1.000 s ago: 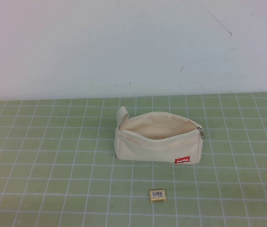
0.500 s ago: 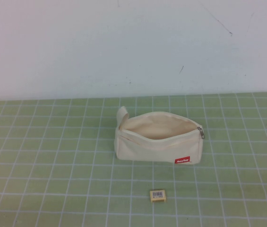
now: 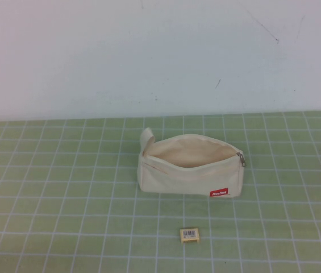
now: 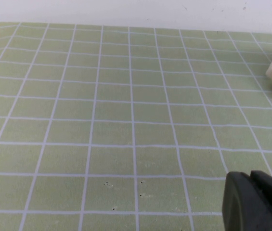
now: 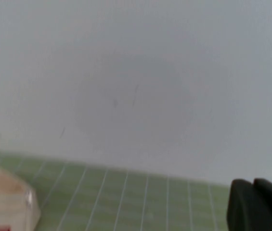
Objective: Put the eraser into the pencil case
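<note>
High view: green gridded bench [image 3: 63, 216], white wall behind; pencil case [image 3: 191, 166] unzipped, mouth up; eraser [image 3: 190, 235] just in front, apart. Both pincers absent; advise top pinch across eraser's short sides.
Left wrist view: left pincer [image 4: 258, 202], state untellable.
Right wrist view: right pincer [image 5: 260, 207], likewise untellable.

The pencil case [image 3: 190, 165] lay unzipped on the green grid mat [image 3: 58, 193], the eraser [image 3: 190, 235] apart, nearer the robot
</note>
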Available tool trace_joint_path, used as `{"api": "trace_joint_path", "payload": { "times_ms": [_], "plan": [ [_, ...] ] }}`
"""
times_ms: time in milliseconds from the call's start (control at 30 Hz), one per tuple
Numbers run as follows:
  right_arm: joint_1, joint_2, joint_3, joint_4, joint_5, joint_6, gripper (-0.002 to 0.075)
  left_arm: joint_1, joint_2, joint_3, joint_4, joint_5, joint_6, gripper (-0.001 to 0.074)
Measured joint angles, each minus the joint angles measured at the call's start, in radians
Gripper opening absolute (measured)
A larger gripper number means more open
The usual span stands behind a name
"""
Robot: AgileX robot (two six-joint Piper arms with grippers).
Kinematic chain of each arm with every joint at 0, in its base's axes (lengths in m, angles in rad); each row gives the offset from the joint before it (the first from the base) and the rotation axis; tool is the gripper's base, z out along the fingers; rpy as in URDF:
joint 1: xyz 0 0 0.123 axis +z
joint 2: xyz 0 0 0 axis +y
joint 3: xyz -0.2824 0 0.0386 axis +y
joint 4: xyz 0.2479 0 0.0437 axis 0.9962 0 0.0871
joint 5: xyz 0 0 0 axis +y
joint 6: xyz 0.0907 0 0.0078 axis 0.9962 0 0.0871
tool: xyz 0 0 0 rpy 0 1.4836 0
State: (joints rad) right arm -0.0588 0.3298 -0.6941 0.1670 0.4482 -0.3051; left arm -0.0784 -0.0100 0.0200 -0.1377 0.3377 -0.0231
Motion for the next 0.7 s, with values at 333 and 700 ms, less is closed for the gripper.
{"api": "trace_joint_path", "payload": {
  "times_ms": [333, 700],
  "plan": [
    [0.002, 0.545, -0.085, 0.403, 0.426, -0.546, -0.0001, 0.0, 0.0, 0.0, 0.0, 0.0, 0.0, -0.0001],
    [0.36, 0.946, -0.091, 0.468, 0.279, -0.716, -0.0001, 0.0, 0.0, 0.0, 0.0, 0.0, 0.0, -0.0001]
  ]
}}
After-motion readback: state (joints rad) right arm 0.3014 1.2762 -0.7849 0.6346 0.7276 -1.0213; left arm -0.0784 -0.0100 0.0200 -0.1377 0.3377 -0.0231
